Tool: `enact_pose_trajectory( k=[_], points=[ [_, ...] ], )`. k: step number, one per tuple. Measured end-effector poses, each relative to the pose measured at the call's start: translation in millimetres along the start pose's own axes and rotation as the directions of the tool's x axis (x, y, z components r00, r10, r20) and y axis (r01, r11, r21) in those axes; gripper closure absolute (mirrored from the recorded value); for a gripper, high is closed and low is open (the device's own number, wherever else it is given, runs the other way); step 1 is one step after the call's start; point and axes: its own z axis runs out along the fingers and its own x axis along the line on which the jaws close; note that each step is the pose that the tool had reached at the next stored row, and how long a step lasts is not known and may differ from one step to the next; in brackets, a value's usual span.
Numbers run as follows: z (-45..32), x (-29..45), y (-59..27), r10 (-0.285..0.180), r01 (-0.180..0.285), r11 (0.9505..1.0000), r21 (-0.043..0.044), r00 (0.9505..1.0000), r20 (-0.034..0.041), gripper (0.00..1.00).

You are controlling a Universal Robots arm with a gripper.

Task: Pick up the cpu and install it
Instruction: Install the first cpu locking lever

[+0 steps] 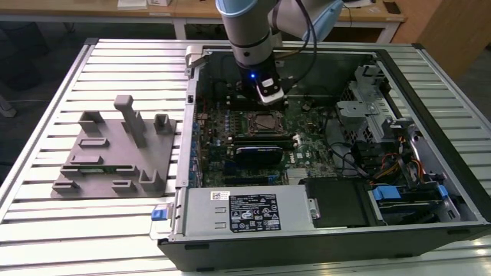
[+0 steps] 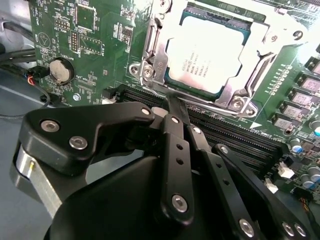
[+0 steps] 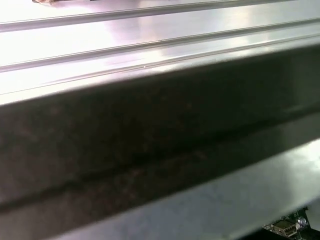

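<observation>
Nearest in the second wrist view: black metal linkage hand (image 2: 175, 102), fingers drawn together to a narrow tip, nothing held between them; tip just short of the socket edge. Seen in the exterior view as hanging inside the open black computer case (image 1: 429, 190), above the green motherboard (image 1: 307, 152).

Just beyond the tip: small flat square cpu with silvery-white metal top and thin darker rim (image 2: 207, 52), already seated in the socket, lying flat. Silver metal retention frame (image 2: 235, 97) around its edges, overlapping the rim on at least two sides. Same chip visible in the exterior view at board centre (image 1: 265, 122).

Handling judgement: light, rigid, thin; smooth metal top likely slippery to pinch. Underside contacts presumed fragile, so no pressing at an angle. Best hold, if needed, by two opposite bare edges of the rim, kept level; frame currently leaves little edge free.

Farther off: round silver coin battery (image 2: 60, 71) on the board. Beside the case on the slatted metal surface (image 1: 46, 230), grey plastic fixture block (image 1: 115, 152), well apart from the hand.
</observation>
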Motion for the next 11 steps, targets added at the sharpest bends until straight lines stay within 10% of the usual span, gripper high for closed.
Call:
enact_pose_trajectory(
  k=[11],
  points=[
    [3.9,-1.7,0.1,0.0,0.0,1.0,0.0008,1.0,-0.0002,0.89]
  ],
)
